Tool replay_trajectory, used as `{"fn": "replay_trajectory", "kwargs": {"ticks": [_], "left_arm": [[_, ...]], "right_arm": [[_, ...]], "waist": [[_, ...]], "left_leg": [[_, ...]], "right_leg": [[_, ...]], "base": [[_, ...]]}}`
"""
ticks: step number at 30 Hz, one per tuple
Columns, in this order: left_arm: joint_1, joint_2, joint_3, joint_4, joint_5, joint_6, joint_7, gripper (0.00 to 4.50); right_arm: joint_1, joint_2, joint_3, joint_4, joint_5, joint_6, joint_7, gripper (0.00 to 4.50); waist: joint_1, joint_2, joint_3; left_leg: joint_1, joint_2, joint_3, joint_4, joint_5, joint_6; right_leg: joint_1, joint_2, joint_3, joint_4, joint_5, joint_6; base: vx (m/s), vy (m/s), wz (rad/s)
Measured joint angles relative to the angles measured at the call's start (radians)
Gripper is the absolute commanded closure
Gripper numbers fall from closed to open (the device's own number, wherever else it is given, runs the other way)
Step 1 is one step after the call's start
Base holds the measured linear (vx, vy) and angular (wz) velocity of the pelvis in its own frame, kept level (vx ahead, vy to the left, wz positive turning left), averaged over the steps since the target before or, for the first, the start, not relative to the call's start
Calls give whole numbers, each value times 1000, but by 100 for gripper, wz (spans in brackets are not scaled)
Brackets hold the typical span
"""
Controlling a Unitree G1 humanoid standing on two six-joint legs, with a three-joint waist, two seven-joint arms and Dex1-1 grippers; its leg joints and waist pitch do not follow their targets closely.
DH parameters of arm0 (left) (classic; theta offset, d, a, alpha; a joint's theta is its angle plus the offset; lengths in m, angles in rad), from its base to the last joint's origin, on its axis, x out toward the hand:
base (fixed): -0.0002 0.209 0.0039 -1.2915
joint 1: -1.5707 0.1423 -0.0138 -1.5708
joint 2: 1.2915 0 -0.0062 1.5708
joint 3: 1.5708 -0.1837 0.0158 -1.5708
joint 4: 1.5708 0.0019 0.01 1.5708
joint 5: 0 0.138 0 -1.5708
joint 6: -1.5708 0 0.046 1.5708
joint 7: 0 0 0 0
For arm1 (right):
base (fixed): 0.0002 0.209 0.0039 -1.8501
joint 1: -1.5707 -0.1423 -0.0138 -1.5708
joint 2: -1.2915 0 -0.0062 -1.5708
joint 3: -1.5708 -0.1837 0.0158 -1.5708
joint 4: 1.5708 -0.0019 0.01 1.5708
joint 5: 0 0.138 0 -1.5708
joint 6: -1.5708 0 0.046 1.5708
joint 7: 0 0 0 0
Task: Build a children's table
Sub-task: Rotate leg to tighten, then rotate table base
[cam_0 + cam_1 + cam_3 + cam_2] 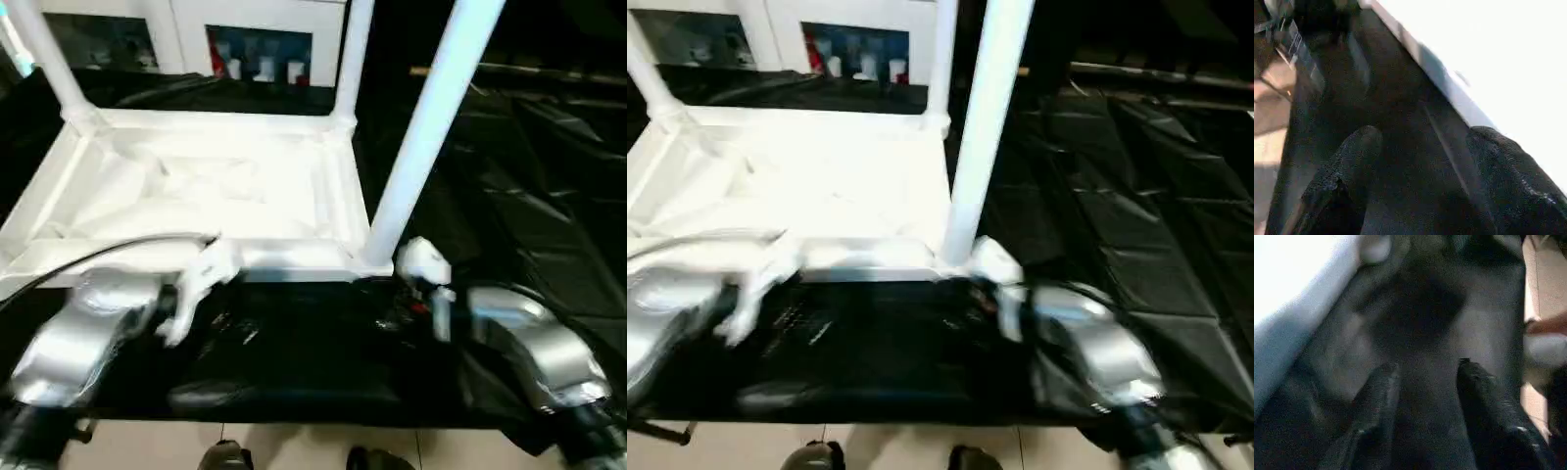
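While tabletop [196, 196] lies inverted, 3 legs [431, 127] upright.

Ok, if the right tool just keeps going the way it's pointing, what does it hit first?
Probably the black sheet: the right tool is open and empty, with only sheet between and ahead of its fingers. The tabletop's white edge runs alongside one finger, so it may graze that; depth is unclear.

Motion blur — blown-out whites, murky blacks
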Motion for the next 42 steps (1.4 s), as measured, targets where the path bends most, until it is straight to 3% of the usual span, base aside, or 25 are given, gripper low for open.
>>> {"fn": "replay_trajectory", "kwargs": {"ticks": [4,8,13,17,24,28,31,32,35,39,42], "left_arm": [[81,23,58,-35,-5,19,31,173],[136,23,115,-39,-1,-9,83,137],[250,7,220,-50,1,-72,169,102],[318,1,268,-51,-8,-110,182,70],[432,-13,344,-64,-47,-173,185,24],[534,-11,421,-78,-78,-200,161,3],[575,-6,459,-77,-89,-210,143,3],[600,-2,510,-46,-97,-236,131,3],[606,8,594,28,-107,-273,126,3],[548,9,718,100,-204,-279,141,3],[520,20,767,113,-248,-263,147,3]], "right_arm": [[-54,64,3,80,-3,-27,-43,138],[-105,119,-9,169,-11,-77,-133,138],[-256,169,-101,427,-68,-160,-373,138],[-351,147,-169,606,-91,-202,-554,138],[-476,114,-240,868,-88,-311,-732,138],[-485,78,-261,912,-103,-349,-740,138],[-485,73,-261,921,-114,-366,-715,138],[-478,73,-260,919,-115,-382,-661,138],[-449,73,-254,915,-114,-403,-594,138],[-376,73,-218,869,-110,-427,-476,138],[-331,72,-198,821,-110,-427,-409,138]], "waist": [[6,0,1],[-1,-1,2],[-14,-2,3],[-2,-2,4],[-2,-1,5],[-4,-2,5],[-15,-2,6],[-26,-4,7],[-29,-7,8],[-17,-9,9],[-9,-8,10]], "left_leg": [[0,0,0,0,0,0],[-1,0,0,-1,0,-1],[-1,-1,0,-1,1,-2],[-1,-3,0,-2,1,-2],[-2,-5,0,-4,1,-2],[-3,-5,1,-5,0,-2],[-2,-4,1,-5,0,-2],[-2,-3,0,-5,0,-2],[-2,1,0,-5,0,-2],[-3,8,0,-5,0,-3],[-2,8,1,-5,0,-3]], "right_leg": [[1,0,0,-1,0,0],[0,0,0,-1,0,0],[-1,0,0,-1,0,0],[0,0,0,-2,0,1],[-2,0,0,-2,-1,1],[-2,0,0,-3,-2,2],[-3,1,1,-2,-1,2],[-4,3,1,-2,-1,2],[-4,6,1,-3,-1,2],[-3,13,0,-5,0,-1],[-3,13,1,-5,1,-1]], "base": [[0,0,0],[0,0,0],[0,0,0],[0,0,0],[0,0,0],[0,0,0],[0,0,0],[0,0,0],[0,0,0],[0,0,0],[0,0,0]]}}
